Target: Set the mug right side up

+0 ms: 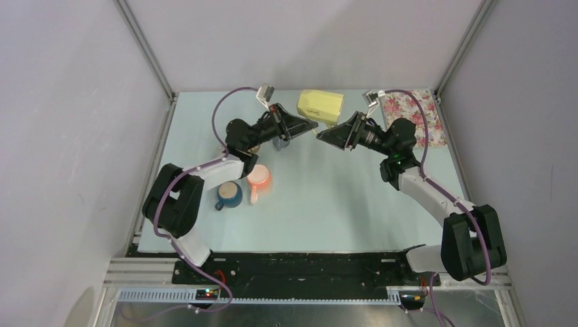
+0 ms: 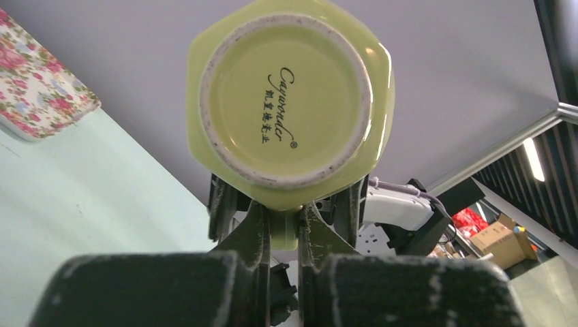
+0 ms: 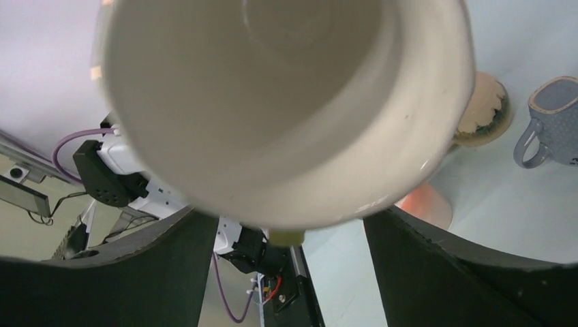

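A yellow-green mug (image 1: 321, 106) is on its side in the air at the back middle, between my two grippers. In the left wrist view its printed base (image 2: 286, 95) faces the camera. My left gripper (image 2: 284, 221) is shut on the mug's handle (image 2: 285, 235), and it shows in the top view (image 1: 308, 127) just left of the mug. In the right wrist view the mug's white inside (image 3: 286, 95) faces the camera. My right gripper (image 3: 300, 231) is open, its fingers (image 3: 422, 266) spread wide below the rim, not touching it. It shows in the top view (image 1: 326, 135).
A blue mug (image 1: 230, 195) and an orange mug (image 1: 259, 178) stand at the left near the left arm. A grey mug (image 3: 552, 122) and a round brown-rimmed item (image 3: 485, 109) sit beyond them. A floral cloth (image 1: 412, 117) lies at the back right.
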Tool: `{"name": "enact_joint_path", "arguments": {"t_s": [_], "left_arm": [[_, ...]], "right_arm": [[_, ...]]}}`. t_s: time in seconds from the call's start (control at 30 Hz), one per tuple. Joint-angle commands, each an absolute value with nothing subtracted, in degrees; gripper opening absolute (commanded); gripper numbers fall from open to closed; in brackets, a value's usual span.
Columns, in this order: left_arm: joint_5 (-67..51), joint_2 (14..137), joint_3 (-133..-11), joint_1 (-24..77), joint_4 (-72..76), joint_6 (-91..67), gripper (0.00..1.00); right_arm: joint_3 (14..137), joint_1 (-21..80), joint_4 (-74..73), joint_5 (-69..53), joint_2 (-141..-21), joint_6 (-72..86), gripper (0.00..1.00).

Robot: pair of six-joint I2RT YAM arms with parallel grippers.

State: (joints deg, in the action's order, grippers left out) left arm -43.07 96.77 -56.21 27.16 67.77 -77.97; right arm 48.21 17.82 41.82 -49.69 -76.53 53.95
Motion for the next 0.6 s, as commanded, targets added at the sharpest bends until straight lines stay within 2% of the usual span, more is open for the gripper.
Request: {"name": "enact_joint_path", "arguments": {"t_s": [0.0,0.2,0.4,0.47,0.53,0.57], "left_arm": [[-41.2,96.0,-58.1,28.6,74.9,-76.7,0.0],[-40.9,96.7,-57.4,30.1,74.9,-75.6,0.0],[-40.7,97.8,-56.6,30.8,74.9,-74.5,0.0],[-40.7,98.0,-56.5,30.9,74.9,-74.3,0.0],[-40.7,98.2,-56.3,31.0,74.8,-73.9,0.0],[-40.7,98.2,-56.2,31.0,74.6,-73.6,0.0]], "right_arm": [[47.6,18.7,45.2,-46.1,-77.3,54.5,0.8],[44.6,18.8,53.2,-44.1,-77.6,59.6,0.68],[44.2,18.8,54.6,-44.1,-76.6,58.8,0.5],[44.2,18.8,54.0,-44.0,-76.5,58.3,0.43],[44.2,18.8,53.9,-44.0,-76.5,58.2,0.27],[44.2,18.8,53.9,-44.0,-76.5,57.9,0.23]]}}
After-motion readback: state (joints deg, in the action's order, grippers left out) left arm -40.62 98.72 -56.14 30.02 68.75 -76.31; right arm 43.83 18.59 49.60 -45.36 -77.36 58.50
